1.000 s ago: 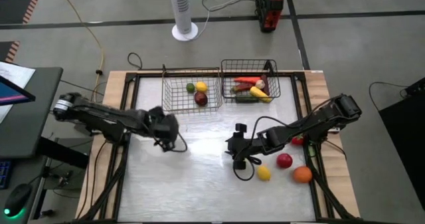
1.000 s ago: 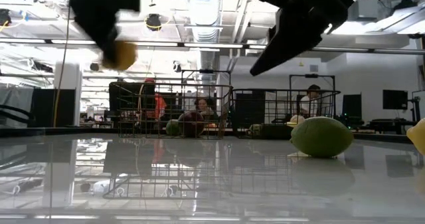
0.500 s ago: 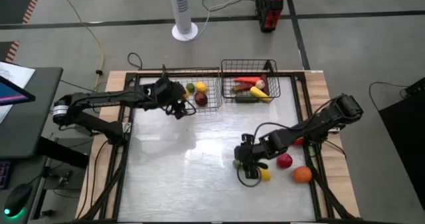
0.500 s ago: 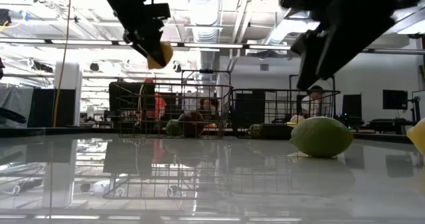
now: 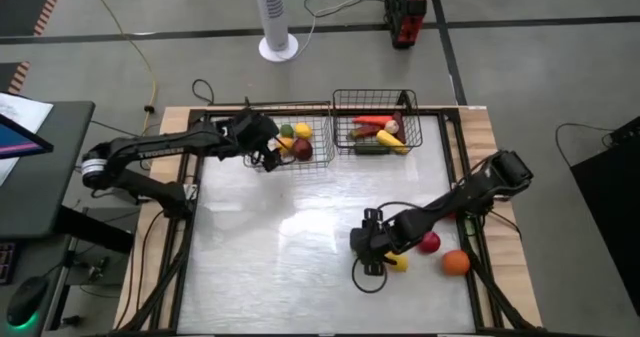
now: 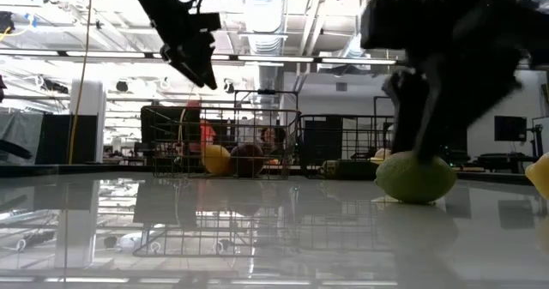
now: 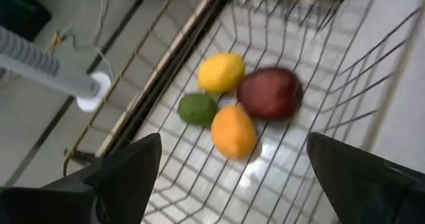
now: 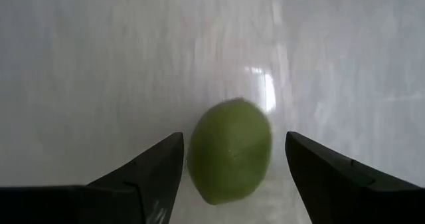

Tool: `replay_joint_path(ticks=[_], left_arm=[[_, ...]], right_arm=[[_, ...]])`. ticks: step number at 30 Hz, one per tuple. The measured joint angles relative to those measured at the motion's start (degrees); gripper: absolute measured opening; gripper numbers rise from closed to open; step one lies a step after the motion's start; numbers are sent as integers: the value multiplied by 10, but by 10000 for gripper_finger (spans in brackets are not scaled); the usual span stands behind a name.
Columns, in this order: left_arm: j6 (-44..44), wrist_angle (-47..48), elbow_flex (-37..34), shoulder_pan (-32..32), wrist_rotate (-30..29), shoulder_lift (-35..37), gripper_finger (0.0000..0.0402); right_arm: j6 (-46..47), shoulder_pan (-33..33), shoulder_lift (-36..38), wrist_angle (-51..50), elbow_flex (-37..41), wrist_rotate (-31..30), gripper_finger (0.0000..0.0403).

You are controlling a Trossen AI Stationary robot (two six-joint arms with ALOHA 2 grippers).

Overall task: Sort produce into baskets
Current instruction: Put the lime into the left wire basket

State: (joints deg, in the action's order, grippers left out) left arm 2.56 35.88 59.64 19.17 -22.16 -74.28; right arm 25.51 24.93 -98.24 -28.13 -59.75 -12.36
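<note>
My left gripper (image 5: 268, 149) hangs open above the left part of the lighter wire basket (image 5: 262, 161). On that basket's floor lie an orange fruit (image 7: 234, 131), a yellow one (image 7: 221, 72), a green one (image 7: 197, 108) and a maroon one (image 7: 269, 93). Low over the table's near right part, my right gripper (image 5: 362, 247) is open, with one finger on either side of a green lime (image 8: 230, 159) that rests on the table. A gap shows between each finger and the lime. The darker basket (image 5: 343, 102) holds long red, yellow and green produce.
A yellow fruit (image 5: 398, 263), a red one (image 5: 430, 242) and an orange one (image 5: 456, 263) lie on the table just right of my right gripper. Both baskets stand at the far edge. The table's middle and near left are bare.
My left gripper has carried a yellow-orange fruit from the table's left middle toward the far edge, opened over the lighter basket and let it go; the fruit now lies in the basket. My right gripper has gone down and toward the near edge, onto either side of the lime.
</note>
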Motion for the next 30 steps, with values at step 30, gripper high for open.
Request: replay_joint_path(ticks=[30], left_arm=[[26, -275, -220, -175, -34, 231, 366]], right_arm=[[-332, -264, 78, 343, -15, -71, 241]])
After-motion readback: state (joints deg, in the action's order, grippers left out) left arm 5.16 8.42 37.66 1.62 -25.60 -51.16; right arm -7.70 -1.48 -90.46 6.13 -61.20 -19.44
